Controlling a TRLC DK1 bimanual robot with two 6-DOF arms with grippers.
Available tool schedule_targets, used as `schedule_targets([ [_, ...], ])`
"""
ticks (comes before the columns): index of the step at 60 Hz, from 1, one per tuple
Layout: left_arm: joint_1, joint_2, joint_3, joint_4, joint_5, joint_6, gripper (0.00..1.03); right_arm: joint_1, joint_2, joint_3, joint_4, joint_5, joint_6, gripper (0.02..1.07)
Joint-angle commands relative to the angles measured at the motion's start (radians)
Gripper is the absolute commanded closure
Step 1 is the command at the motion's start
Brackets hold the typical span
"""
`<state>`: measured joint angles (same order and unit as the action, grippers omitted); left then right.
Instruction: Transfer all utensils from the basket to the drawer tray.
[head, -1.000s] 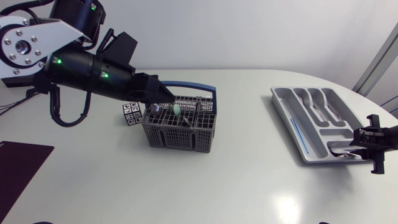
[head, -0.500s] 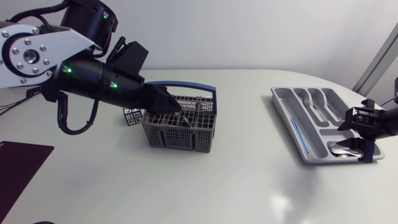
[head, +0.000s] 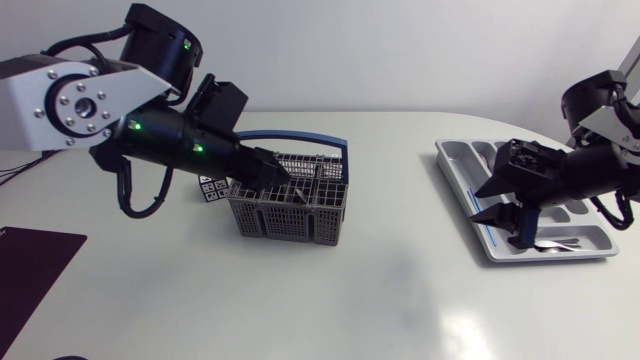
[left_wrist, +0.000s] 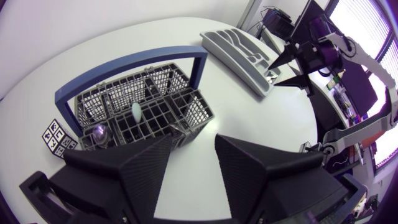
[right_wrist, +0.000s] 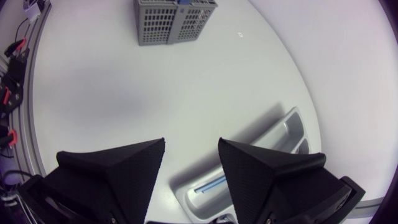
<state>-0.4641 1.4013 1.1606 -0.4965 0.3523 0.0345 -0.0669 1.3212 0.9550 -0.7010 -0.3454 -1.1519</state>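
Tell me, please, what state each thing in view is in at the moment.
Basket: upright, handle raised, utensils inside.
Tray: lying flat, holding a silver utensil and a blue one.
Left gripper: open, empty, over the basket.
Right gripper: open, empty, over the tray.

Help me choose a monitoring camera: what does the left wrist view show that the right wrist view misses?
Only left wrist: inside the grey mesh basket with blue handle, a pale green utensil handle and a round metal utensil end; a black-and-white marker cube beside it. Only right wrist: a thin blue item in the long slot of the grey plastic drawer tray. Both: basket, tray, white table.
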Motion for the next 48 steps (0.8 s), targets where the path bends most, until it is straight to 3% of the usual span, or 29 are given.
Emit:
schedule_targets([
  [1, 0.012, 0.042, -0.053, 0.041, -0.029, 0.039, 0.53, 0.079, -0.02, -0.015, -0.025, -0.015, 0.141, 0.43],
  [13, 0.031, 0.087, -0.121, 0.22, -0.076, 0.048, 0.54, 0.245, -0.027, -0.019, -0.014, -0.027, 0.325, 0.43],
  [33, 0.035, 0.185, -0.131, 0.375, -0.128, 0.05, 0.55, 0.401, -0.03, -0.041, 0.061, -0.024, 0.483, 0.43],
  [48, 0.028, 0.26, -0.131, 0.475, -0.161, 0.048, 0.66, 0.426, -0.03, -0.068, 0.09, -0.024, 0.497, 0.43],
])
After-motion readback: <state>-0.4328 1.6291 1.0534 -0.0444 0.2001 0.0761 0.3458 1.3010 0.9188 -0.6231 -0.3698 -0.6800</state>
